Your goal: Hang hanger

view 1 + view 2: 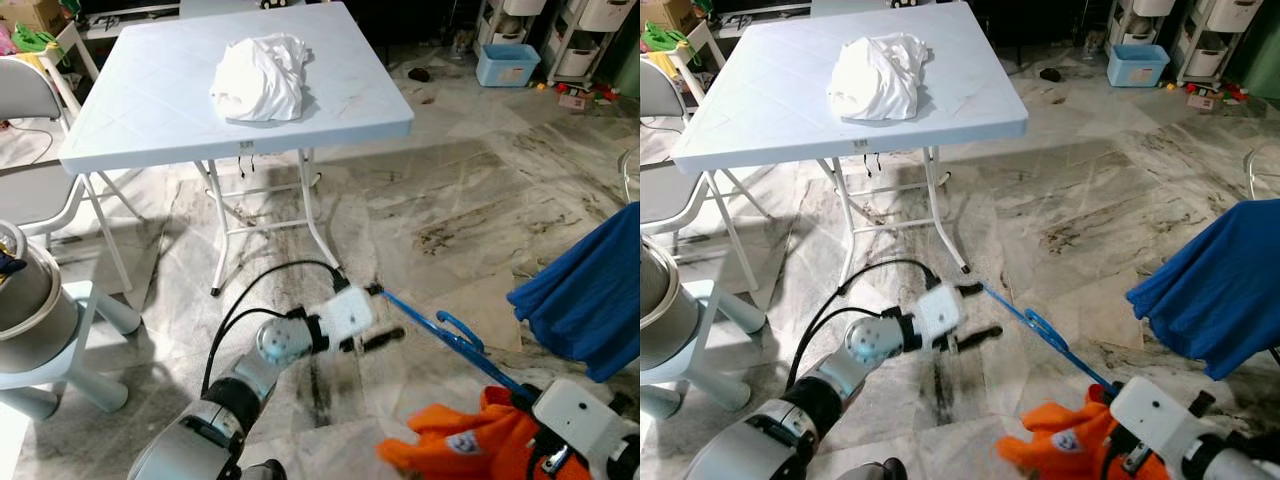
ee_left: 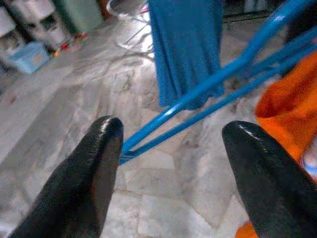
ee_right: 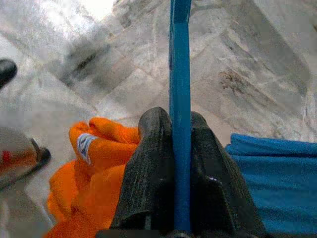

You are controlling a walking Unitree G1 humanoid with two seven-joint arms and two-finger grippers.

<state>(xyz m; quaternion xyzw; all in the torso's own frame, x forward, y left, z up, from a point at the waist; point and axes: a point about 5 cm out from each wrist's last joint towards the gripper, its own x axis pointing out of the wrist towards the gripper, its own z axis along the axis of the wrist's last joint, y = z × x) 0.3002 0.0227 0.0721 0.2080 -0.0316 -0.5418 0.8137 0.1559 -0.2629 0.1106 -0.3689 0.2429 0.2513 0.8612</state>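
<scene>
I can't read the small label on the orange garment (image 1: pixel 455 440), which is behind the blue hanger's (image 1: pixel 440 325) near end, where my right end effector (image 3: pixel 181 163) pinches its bar, while its far tip sits just beside my wide-open left end effector (image 2: pixel 171 153) above the floor.

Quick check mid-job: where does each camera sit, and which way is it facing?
Head pair: looks forward and down at the floor and table; both arms show.
Left wrist: looks along the open left pincer at the hanger.
Right wrist: looks along the right pincer, shut on the hanger.
Shared: hanger, orange cloth.
</scene>
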